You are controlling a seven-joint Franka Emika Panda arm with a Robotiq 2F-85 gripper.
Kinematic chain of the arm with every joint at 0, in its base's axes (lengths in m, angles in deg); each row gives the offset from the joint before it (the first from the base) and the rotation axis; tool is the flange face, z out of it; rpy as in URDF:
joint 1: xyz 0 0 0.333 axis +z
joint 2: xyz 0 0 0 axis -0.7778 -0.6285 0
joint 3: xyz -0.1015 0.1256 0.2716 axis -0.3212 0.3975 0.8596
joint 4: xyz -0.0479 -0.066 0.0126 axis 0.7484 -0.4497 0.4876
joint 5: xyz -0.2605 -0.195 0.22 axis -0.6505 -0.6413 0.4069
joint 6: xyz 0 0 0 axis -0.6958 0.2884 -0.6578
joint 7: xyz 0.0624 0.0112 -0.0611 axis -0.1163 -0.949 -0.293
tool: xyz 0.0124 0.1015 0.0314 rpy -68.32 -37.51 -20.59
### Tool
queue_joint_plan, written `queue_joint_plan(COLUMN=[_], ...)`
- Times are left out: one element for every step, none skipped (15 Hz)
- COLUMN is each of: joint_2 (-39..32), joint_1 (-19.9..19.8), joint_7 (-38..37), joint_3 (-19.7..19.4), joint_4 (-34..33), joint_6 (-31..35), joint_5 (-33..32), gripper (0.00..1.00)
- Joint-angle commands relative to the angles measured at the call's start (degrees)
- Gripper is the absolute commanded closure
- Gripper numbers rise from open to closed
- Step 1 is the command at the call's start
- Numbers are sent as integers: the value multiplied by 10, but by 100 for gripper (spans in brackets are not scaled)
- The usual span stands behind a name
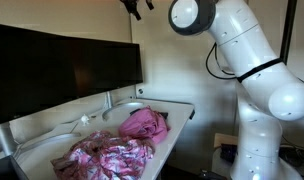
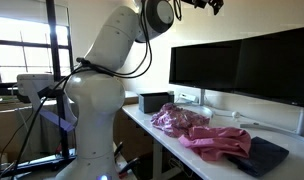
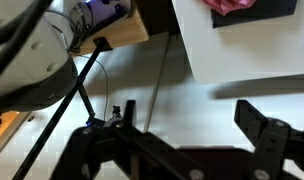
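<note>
The white counter [image 1: 180, 128] fronts dark monitors [image 1: 62, 65]. A crumpled pink cloth [image 1: 142, 122] lies mid-counter, a floral cloth [image 1: 107, 155] at its 7 o'clock: both likely soft, light, limp, best pinched at a raised fold. The end effector [image 1: 137, 8] hangs high at 12 o'clock, fingers apart, empty.

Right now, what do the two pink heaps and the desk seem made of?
Plain pink heap: soft matte cloth, going by its folds. Patterned pink heap: thin fabric, crumpled, maybe slightly shiny. Desk: probably white laminate or painted board, smooth and flat.
</note>
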Motion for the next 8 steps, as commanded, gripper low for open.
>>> queue_joint_plan(joint_2=[19, 19, 20, 19, 17, 17, 17, 16], joint_1=[-31, -40, -50, -62, -73, -83, -92, -101], joint_7=[24, 22, 22, 19, 20, 22, 27, 31], joint_3=[35, 44, 53, 62, 71, 79, 88, 95], joint_4=[0, 0, 0, 0, 0, 1, 1, 1], joint_6=[-18, -17, -17, -15, -16, -14, -10, -9], joint_5=[74, 98, 122, 149, 174, 198, 220, 241], gripper=[0, 0, 0, 0, 0, 0, 0, 0])
